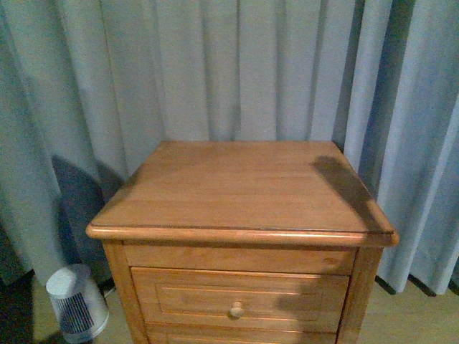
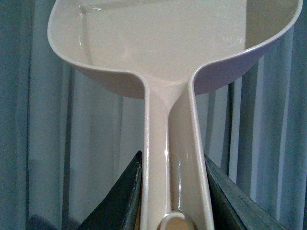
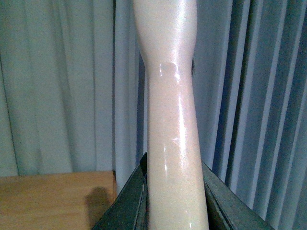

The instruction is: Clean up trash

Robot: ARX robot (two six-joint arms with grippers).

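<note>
My left gripper grips the dustpan by its stem. My right gripper grips a pale handle, its head cut off. The trash is out of sight in every view, including on the nightstand.

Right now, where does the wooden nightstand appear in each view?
Front view: nightstand fills the middle, before the curtain.
Left wrist view: not in it; only dustpan and curtain.
Right wrist view: a corner of its top, beside the pale handle.
Shared landmark: the curtain.

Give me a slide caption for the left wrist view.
Left gripper clamping the cream dustpan by its handle, pale curtains behind.
</note>
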